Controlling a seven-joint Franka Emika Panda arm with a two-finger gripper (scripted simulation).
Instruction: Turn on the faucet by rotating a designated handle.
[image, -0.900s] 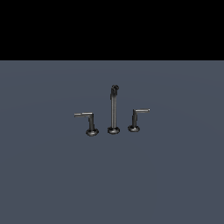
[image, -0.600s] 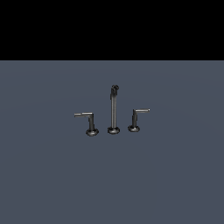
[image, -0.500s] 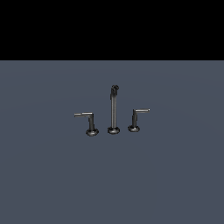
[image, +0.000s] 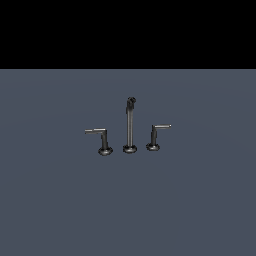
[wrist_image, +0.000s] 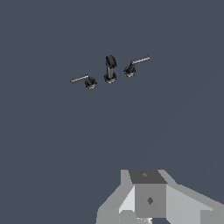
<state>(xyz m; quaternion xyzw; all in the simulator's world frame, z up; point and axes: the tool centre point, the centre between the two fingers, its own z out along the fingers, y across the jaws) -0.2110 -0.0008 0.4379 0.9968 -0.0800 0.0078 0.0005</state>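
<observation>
The faucet stands on a flat grey surface: a tall thin spout (image: 130, 125) with a curved tip, and an L-shaped lever handle on either side. The designated handle (image: 154, 136), with the shorter arm and pale bright tip, is on the exterior view's right. The handle with the longer grey arm (image: 102, 140) is on the exterior view's left. The wrist view shows the spout (wrist_image: 110, 70), the designated handle (wrist_image: 131, 67) and the longer handle (wrist_image: 86, 80) from above, far off. Only grey parts of my gripper (wrist_image: 148, 194) show there, well away from the faucet. Its jaws are not discernible. The arm is out of the exterior view.
The grey surface (image: 60, 200) stretches around the faucet on all sides. A black background lies beyond its far edge (image: 128, 69).
</observation>
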